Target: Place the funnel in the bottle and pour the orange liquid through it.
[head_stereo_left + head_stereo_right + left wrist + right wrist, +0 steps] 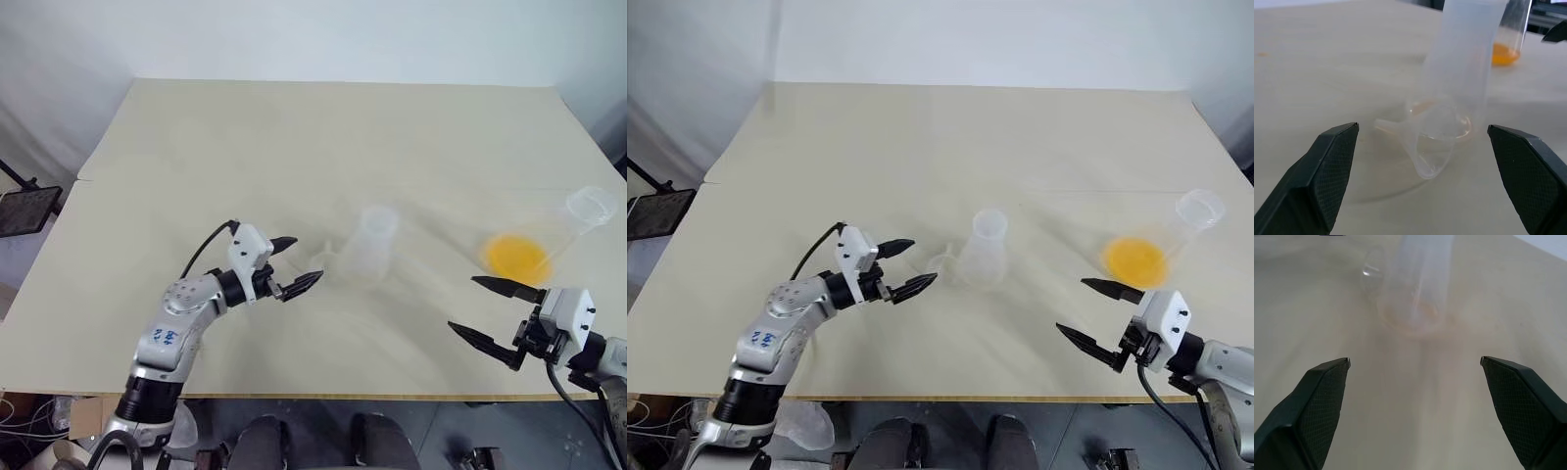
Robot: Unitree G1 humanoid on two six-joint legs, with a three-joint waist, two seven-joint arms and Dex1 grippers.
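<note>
The bottle (985, 253), small and clear, stands upright mid-table. Against its base on my left side lies the clear funnel (942, 264), tipped on its side. In the left wrist view the funnel (1432, 142) lies straight ahead between the fingers, with the bottle (1464, 73) behind it. My left gripper (901, 266) is open and hovers just left of the funnel, apart from it. The orange liquid (1136, 258) sits in the bottom of a larger clear flask (1190, 217) at the right. Near the front edge, just in front of that flask, my right gripper (1097, 313) is open and holds nothing.
The beige table (921, 147) stretches wide behind the glassware. Its front edge (950, 397) runs just below both grippers. A dark stand (656, 211) sits off the table's left side.
</note>
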